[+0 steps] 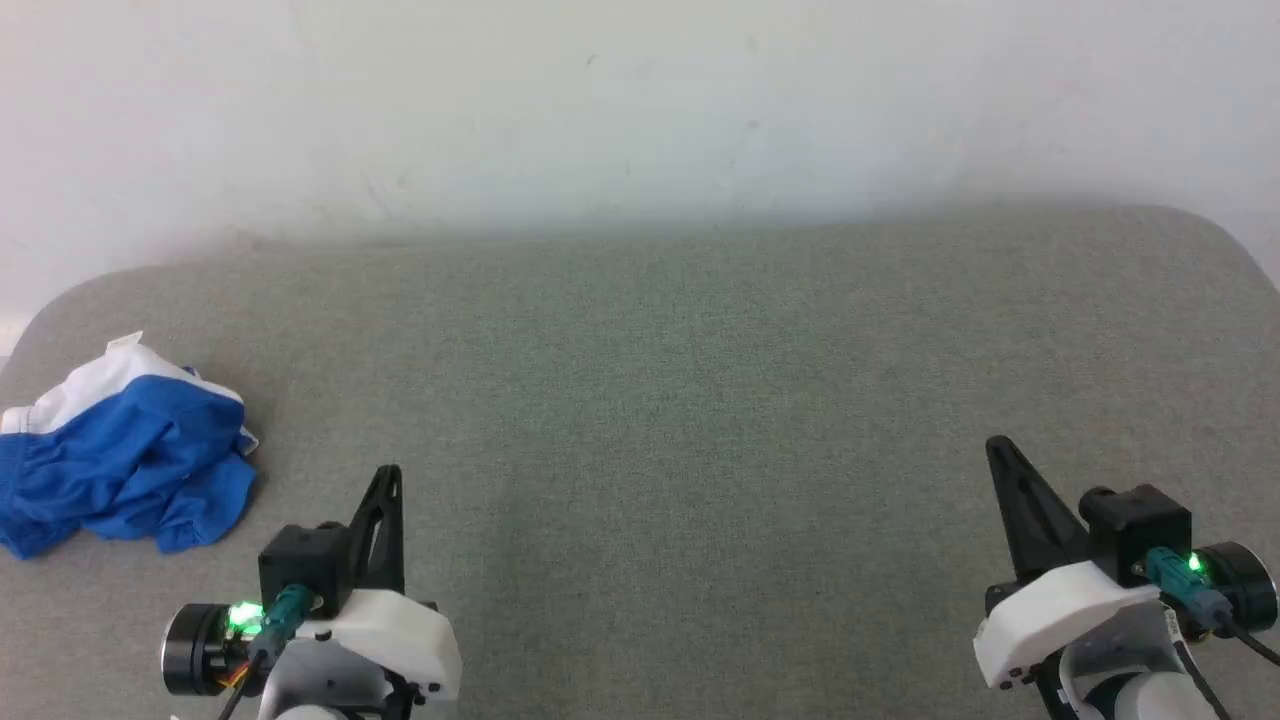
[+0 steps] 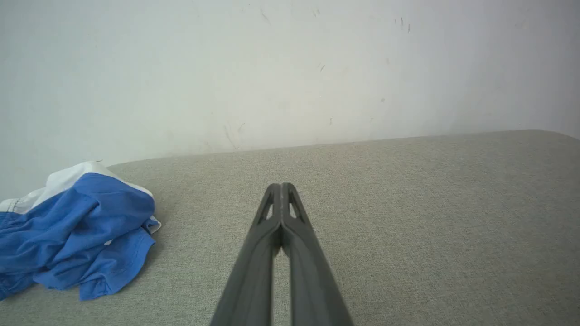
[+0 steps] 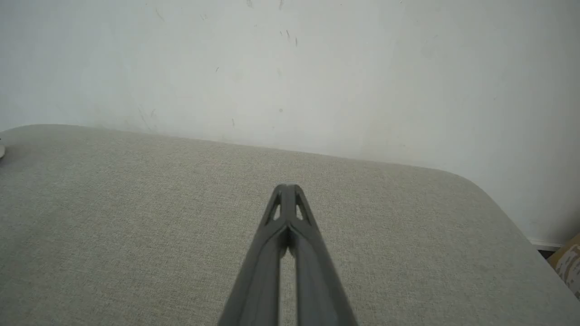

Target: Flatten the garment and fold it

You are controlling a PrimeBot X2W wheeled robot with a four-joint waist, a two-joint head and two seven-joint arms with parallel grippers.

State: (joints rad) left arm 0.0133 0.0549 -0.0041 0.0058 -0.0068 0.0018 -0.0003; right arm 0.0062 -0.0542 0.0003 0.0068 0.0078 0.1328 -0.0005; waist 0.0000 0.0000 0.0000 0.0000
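Grey fabric surface (image 1: 700, 400), possibly a mattress, carries the garment (image 1: 120, 460), crumpled at nine o'clock and not yet flattened. Nearer, the left claw (image 1: 389, 480) at seven o'clock and the right claw (image 1: 1000, 452) at five hover empty, fingers pressed together, presumably awaiting the first reach.

An off-white painted wall (image 1: 640, 100) is rising behind a broad grey-green surface covered in woven fabric (image 1: 700, 400). The surface's far corners are curving round. Small dark scuff marks (image 2: 231, 133) are showing on the paint, both low and high. Light is falling evenly, with a soft shadow lying along the surface's far edge. In the right wrist view, a white skirting strip (image 3: 546, 245) is running along the wall's foot, and a tan, cardboard-like item (image 3: 572, 267) is sitting near it, too cropped to identify.
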